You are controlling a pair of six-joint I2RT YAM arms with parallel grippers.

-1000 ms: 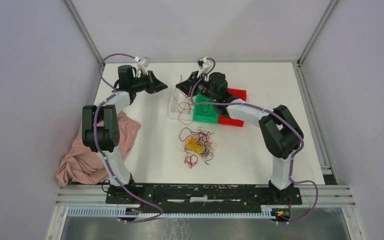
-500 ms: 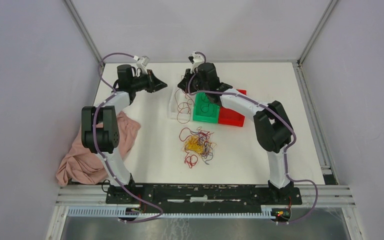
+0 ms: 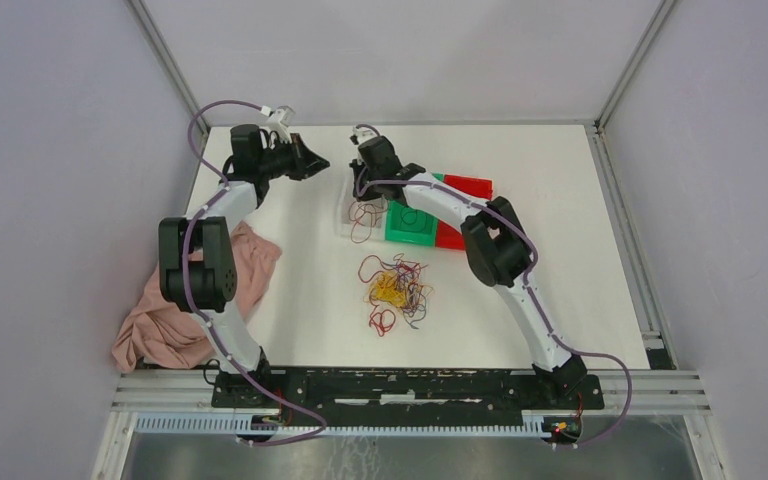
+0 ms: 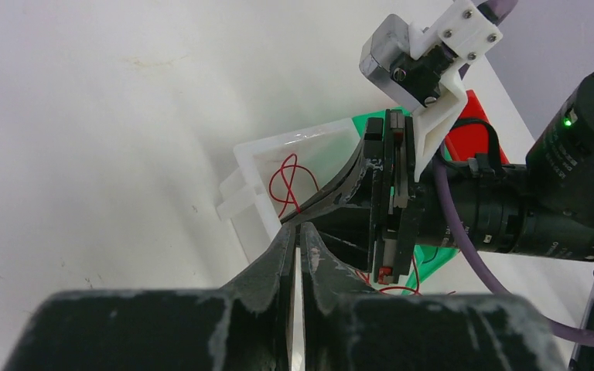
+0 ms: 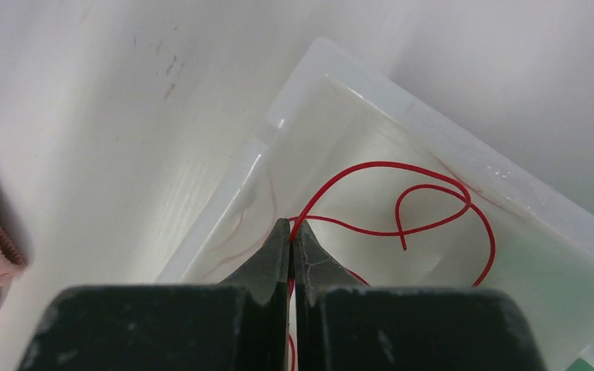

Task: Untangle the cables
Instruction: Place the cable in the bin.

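Lowered over the white tray [image 5: 433, 127], my right gripper [image 5: 291, 232] pinches one red cable [image 5: 371, 164]; my left gripper [image 4: 298, 239] sits closed, seemingly empty, beside it; I've lowered before releasing, the tangle [image 3: 396, 290] lying just nearside of the tray.

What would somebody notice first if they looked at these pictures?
Probably the messy pile of thin red, yellow-orange and dark cables in the middle of the white table. Next comes the right gripper, shut on one thin red cable over the clear plastic bin toward the table's far side. A crumpled pink cloth lies at the table's left edge.
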